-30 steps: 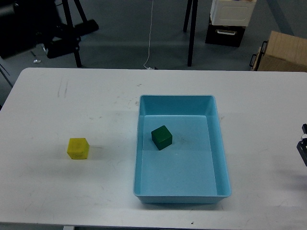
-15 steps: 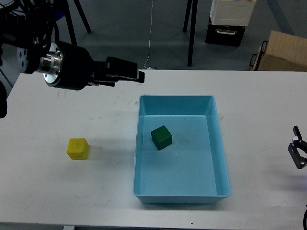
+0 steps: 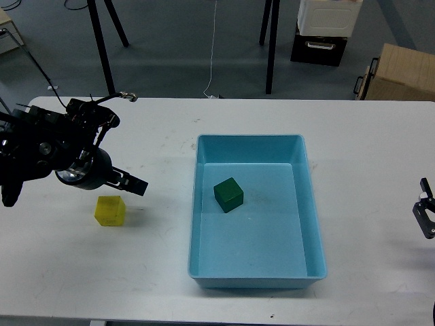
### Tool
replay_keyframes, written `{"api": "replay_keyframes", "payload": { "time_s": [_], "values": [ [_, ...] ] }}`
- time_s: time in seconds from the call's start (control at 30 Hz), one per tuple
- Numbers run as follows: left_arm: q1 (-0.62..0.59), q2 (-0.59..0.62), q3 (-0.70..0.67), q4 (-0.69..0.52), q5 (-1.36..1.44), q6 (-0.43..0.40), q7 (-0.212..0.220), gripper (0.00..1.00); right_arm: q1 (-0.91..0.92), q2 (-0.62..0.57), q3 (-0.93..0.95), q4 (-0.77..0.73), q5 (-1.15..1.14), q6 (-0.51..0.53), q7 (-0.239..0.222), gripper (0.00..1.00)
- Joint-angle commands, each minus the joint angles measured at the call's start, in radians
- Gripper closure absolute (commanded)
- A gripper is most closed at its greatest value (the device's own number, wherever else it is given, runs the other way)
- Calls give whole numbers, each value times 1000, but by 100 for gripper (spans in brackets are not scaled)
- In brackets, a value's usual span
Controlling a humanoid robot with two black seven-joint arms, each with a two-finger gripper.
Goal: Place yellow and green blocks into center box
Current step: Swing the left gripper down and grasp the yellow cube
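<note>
The yellow block (image 3: 110, 210) sits on the white table (image 3: 81, 272) at the left. The green block (image 3: 229, 195) lies inside the light blue box (image 3: 249, 139) at the table's center, toward its far left part. My left gripper (image 3: 133, 183) is at the end of the black arm coming in from the left. It is just beyond and to the right of the yellow block and looks clear of it. Its fingers are dark and I cannot tell them apart. My right gripper (image 3: 425, 212) only peeks in at the right edge, low over the table.
Beyond the table's far edge are black tripod legs (image 3: 270, 47), a dark drawer unit with a white box on top (image 3: 325, 30) and a cardboard box (image 3: 397, 75). A cable (image 3: 212, 47) runs across the floor.
My left arm has swung down and back to the left, from over the table's far side to just beside the yellow block. The blocks and the box have not moved.
</note>
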Motion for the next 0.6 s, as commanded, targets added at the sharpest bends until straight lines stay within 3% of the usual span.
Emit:
{"api": "replay_keyframes", "payload": {
  "time_s": [0.0,0.47,0.53,0.57],
  "values": [
    [84,7,-54,48,33,0,0,0,1,1,-5,-2,0,0,-2,0],
    [234,10,-103,69,174,0,5,2,-8,-6,-2,-9,0,0,-3,0],
    [242,11,-111,62,185,0,6,14,-11,-4,-2,-8,0,0,-3,0],
    [242,11,-127,51,188,0,12,28,-12,-4,-2,-8,0,0,-3,0]
  ]
}}
